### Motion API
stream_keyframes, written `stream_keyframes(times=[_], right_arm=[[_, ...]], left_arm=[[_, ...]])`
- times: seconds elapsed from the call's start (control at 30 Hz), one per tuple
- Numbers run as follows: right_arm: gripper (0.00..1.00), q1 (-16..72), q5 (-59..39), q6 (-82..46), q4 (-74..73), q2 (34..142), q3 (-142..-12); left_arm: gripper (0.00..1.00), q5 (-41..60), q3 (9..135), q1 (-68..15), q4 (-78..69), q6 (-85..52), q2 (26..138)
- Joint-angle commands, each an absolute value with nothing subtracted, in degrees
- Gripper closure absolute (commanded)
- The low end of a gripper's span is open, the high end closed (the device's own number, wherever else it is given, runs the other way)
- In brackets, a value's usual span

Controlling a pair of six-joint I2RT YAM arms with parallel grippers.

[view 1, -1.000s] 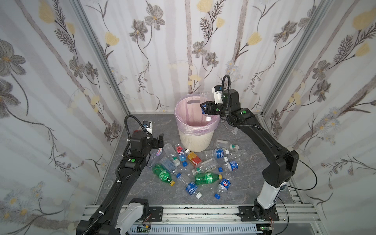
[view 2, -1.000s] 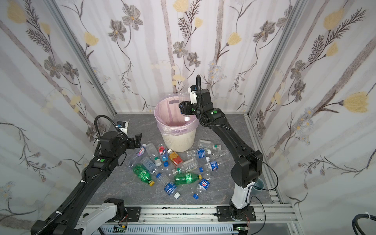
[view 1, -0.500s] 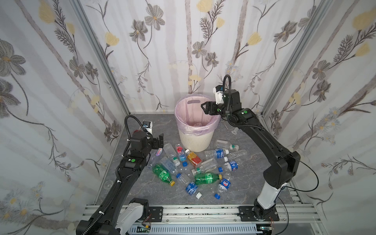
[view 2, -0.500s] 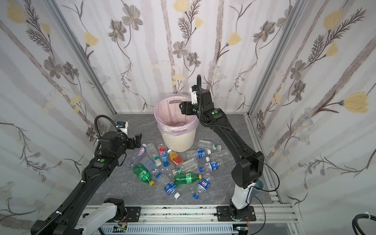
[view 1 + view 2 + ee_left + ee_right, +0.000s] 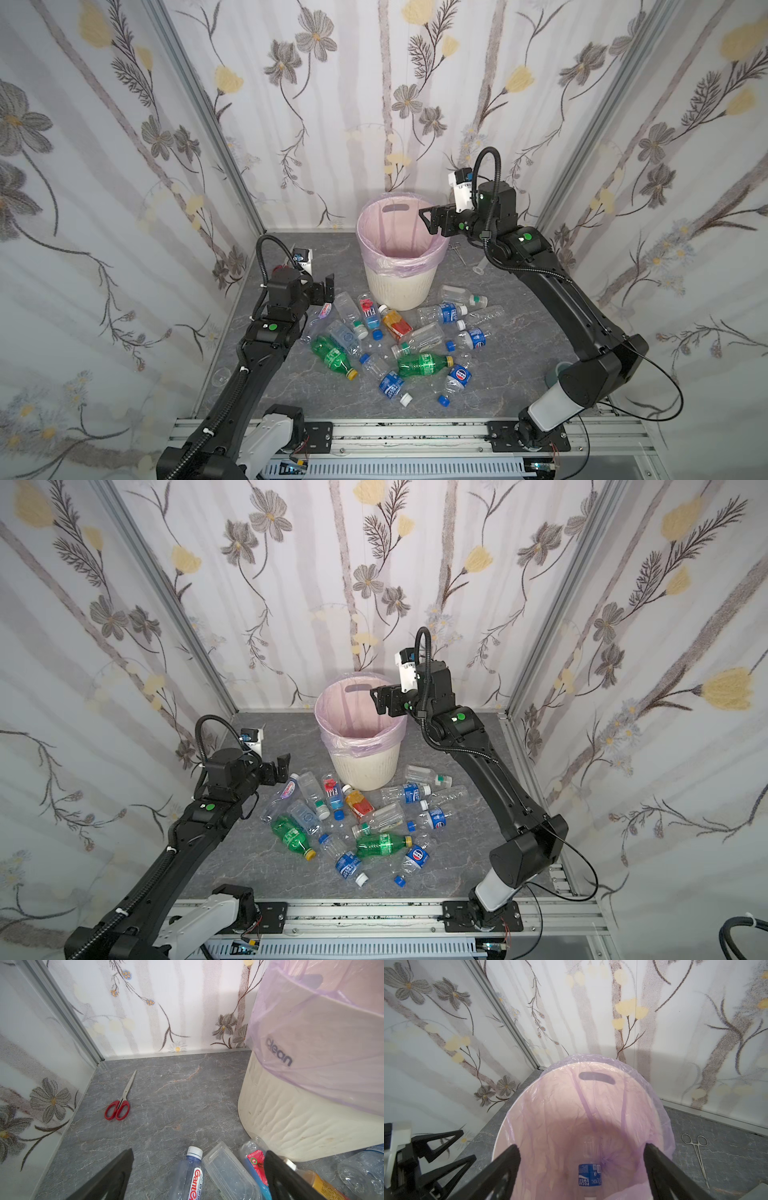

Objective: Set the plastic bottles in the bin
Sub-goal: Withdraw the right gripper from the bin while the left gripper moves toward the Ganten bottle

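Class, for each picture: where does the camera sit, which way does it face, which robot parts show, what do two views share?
Top views: high up, looking down on left arm, right arm, bin, plastic bottles.
Left wrist: low by bottles, facing the bin's wall; open left gripper shows.
Right wrist: above the bin, looking in; open right gripper shows.
Shared: the bin.

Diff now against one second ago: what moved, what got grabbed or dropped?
The right claw opened over the bin and let go of its blue-labelled bottle, which now lies at the bin's bottom. Its wrist eased slightly back toward the rim. Unchanged: the left claw is open and hovering as before, and the bottles on the floor lie where they were.
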State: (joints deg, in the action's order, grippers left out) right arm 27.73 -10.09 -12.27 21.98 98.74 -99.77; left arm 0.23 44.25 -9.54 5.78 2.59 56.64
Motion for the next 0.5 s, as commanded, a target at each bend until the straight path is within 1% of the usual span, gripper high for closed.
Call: stream_keyframes(times=[0.0,0.1,0.3,0.47], right_arm=[[0.04,27.7,-13.0,-10.1,16.1,94.4,-94.9],[0.00,27.6,-14.2,-9.1,12.8,88.3,-88.8],[0.00,27.1,-15.0,-3.6,8.4,79.1,-78.0],[0.00,25.3,-14.0,-1.2,8.4,74.7,-72.3]], left_arm=[[0.00,-0.4,44.0,-9.4,4.0,2.8,57.2],[0.00,-0.4,44.0,-9.3,4.2,3.4,58.0],[0.00,1.4,44.5,-8.3,5.5,4.7,59.9],[0.00,1.7,44.5,-7.9,7.5,5.3,61.8]])
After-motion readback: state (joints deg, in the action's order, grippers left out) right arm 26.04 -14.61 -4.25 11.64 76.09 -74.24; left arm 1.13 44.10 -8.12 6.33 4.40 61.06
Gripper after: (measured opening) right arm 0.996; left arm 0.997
